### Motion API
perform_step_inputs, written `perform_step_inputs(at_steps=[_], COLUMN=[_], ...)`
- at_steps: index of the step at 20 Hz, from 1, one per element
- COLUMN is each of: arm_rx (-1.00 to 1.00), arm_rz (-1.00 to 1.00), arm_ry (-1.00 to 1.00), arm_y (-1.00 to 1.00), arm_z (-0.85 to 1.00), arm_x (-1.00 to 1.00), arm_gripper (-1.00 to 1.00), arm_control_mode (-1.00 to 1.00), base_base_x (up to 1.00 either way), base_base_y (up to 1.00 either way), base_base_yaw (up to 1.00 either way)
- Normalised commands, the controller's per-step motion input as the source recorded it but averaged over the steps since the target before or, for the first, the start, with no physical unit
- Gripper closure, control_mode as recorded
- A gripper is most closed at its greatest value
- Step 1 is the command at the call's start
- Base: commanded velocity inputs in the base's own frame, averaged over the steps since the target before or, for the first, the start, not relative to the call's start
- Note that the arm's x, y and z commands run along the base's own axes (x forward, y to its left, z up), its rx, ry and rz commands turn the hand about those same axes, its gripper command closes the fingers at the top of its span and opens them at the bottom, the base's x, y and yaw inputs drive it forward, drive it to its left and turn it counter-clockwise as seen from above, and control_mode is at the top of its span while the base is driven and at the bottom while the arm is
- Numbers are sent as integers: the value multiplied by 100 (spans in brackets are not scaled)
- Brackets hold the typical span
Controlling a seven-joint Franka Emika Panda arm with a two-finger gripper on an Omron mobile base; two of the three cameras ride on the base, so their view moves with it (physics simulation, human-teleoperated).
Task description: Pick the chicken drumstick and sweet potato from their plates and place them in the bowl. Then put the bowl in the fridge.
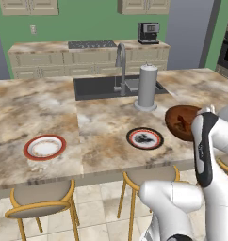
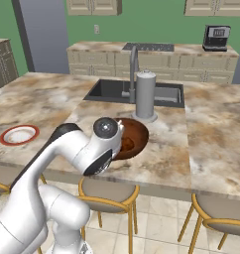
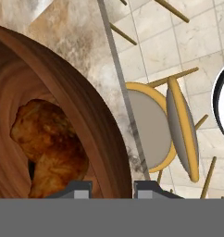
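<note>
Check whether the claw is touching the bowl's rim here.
Yes. In the hand view the claw straddles the bowl rim, one fingertip on each side, and touches it.

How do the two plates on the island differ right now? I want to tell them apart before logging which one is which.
The red-rimmed plate has a broad red rim and a pale centre; the black-rimmed plate has a black rim with a thin red ring inside. The red-rimmed plate lies far left on the counter, away from the bowl; the black-rimmed plate lies just left of the bowl. Both are round, lie flat, and carry no food item.
</note>
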Motion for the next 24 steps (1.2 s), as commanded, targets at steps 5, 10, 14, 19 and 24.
perform_step_inputs(at_steps=[5,10,14,19,24], arm_rx=[0,0,0,0,0], arm_rz=[0,0,0,0,0], arm_ry=[-1,1,0,0,0], arm_y=[24,3,0,0,0], arm_z=[4,0,0,0,0], arm_x=[0,0,0,0,0], arm_gripper=[100,100,100,100,100], arm_control_mode=[-100,-100,-100,-100,100], base_base_x=[0,0,0,0,0], base_base_y=[0,0,0,0,0], base_base_yaw=[0,0,0,0,0])
